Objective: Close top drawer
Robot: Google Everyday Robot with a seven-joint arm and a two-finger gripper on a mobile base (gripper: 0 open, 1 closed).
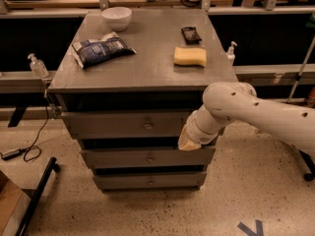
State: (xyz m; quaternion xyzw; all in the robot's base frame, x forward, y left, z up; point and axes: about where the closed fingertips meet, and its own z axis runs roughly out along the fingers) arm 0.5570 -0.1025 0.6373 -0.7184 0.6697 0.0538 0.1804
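The top drawer is a wide grey front with a small metal knob, just under the top of the grey cabinet. It sits nearly pushed in, with a dark strip showing above its front. My gripper is at the end of the white arm that comes in from the right. It is against the right end of the top drawer's front, level with its lower edge. Two more grey drawer fronts lie below.
On the cabinet top lie a white bowl, a blue snack bag, a yellow sponge and a small black object. Sanitizer bottles stand on side rails. A cable trails over the floor at left.
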